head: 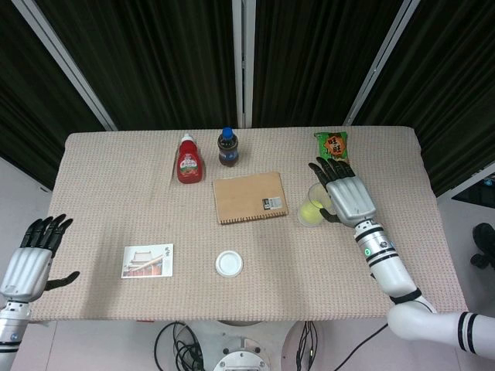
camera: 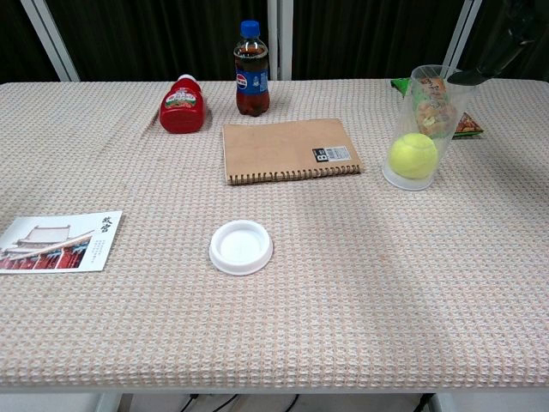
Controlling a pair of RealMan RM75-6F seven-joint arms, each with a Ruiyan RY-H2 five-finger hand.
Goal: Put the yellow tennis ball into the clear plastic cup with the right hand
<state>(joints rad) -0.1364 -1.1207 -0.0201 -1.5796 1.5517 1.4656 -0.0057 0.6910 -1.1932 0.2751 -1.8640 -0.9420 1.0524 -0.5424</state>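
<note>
Hovering with fingers spread and holding nothing, the right hand sits just beside the clear plastic cup.
A fuzzy yellow tennis ball rests at the upright cup's bottom.

Clear plastic cup, woven tablecloth

ketchup bottle and cola bottle side by side near table's far edge | notebook mid-table | white lid toward near edge | postcard near-left | snack bag far-right
</note>
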